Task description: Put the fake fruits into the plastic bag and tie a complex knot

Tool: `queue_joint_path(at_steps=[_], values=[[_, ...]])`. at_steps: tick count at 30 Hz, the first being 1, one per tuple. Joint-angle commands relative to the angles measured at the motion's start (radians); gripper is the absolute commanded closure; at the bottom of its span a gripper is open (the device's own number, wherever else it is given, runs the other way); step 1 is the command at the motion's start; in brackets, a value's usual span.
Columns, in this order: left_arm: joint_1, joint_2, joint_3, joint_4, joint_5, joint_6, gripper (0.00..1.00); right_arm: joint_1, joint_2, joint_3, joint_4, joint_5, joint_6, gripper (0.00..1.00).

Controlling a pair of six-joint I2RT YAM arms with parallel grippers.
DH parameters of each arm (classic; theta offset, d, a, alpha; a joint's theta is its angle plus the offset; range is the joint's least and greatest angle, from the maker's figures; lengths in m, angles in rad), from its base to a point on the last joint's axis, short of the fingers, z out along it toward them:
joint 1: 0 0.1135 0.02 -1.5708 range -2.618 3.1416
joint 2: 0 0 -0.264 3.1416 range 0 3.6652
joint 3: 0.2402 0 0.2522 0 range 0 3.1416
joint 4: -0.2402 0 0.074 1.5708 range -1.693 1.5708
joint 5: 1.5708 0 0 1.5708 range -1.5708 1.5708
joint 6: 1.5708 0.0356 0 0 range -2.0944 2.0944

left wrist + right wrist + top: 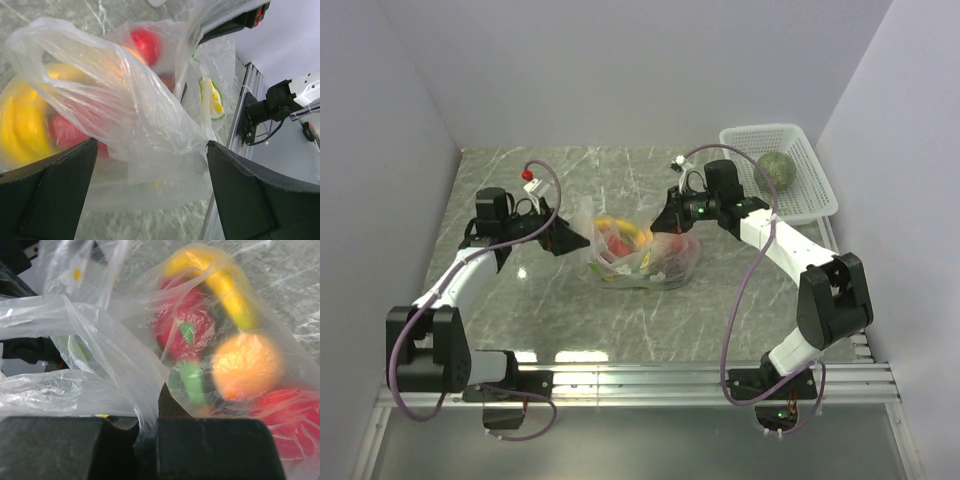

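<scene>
The clear plastic bag lies mid-table with several fake fruits inside: a yellow banana shape, an orange-yellow piece and red pieces. The dull green melon sits apart in the white basket. My left gripper is at the bag's left edge. In the left wrist view it is open wide, with loose bag film lying between its fingers. My right gripper is at the bag's upper right. In the right wrist view it is shut on a fold of bag film.
The white lattice basket stands at the back right against the wall. A metal rail runs along the near table edge. Grey walls close in the left, back and right sides.
</scene>
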Motion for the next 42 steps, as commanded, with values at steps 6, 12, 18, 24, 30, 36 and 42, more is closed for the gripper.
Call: queue_joint_path(at_steps=[6,12,18,24,30,36,42], values=[[-0.071,0.09,0.004,0.323,0.05,-0.172,0.13,0.007,0.025,0.052,-0.041,-0.032,-0.049,1.0],[-0.082,0.012,0.061,0.175,0.116,-0.037,0.5,0.008,0.038,0.088,-0.088,0.026,-0.013,1.0],[-0.129,-0.079,0.132,-0.1,0.165,0.185,0.77,0.016,0.091,0.163,-0.157,0.068,0.073,1.0],[-0.26,-0.088,0.185,-0.256,0.136,0.455,0.93,0.067,0.186,0.318,-0.331,0.068,0.063,1.0],[-0.309,0.025,0.225,-0.108,0.1,0.318,0.97,0.099,0.154,0.285,-0.285,-0.011,0.043,1.0],[-0.332,0.151,0.316,-0.077,0.032,0.29,0.99,0.104,0.131,0.265,-0.304,-0.083,-0.022,1.0],[-0.332,0.203,0.365,-0.157,0.013,0.305,1.0,0.1,0.101,0.236,-0.314,-0.123,-0.069,0.5]])
